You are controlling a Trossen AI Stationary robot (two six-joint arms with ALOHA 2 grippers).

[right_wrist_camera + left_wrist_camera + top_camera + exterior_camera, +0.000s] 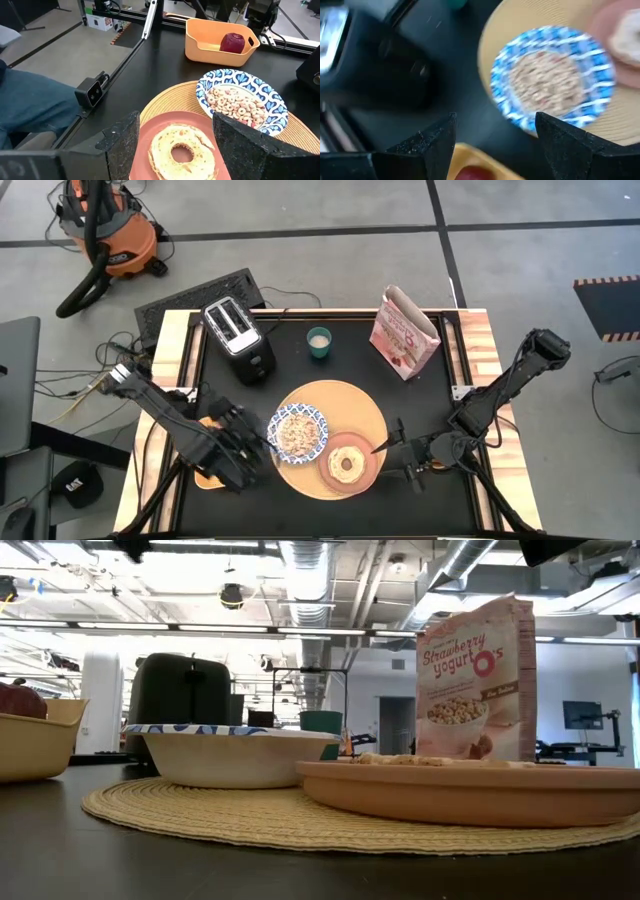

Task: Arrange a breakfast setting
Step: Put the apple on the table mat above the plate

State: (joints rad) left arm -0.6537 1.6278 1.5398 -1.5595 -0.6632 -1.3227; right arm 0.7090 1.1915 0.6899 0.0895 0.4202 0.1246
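A round tan board lies mid-table. On it stand a blue-and-white bowl of cereal rings and a pink plate bearing a pale bagel. A dark red apple lies in a yellow tray at the board's left. My left gripper is open and empty above the tray, left of the bowl; it also shows in the high view. My right gripper is open and empty at the plate's right rim, its fingers on either side of the bagel in its wrist view. The spoon and orange cup are out of view.
A black-and-silver toaster stands at the back left, a teal cup at the back middle and a strawberry cereal bag at the back right. The black table top shows bare to the right of the board.
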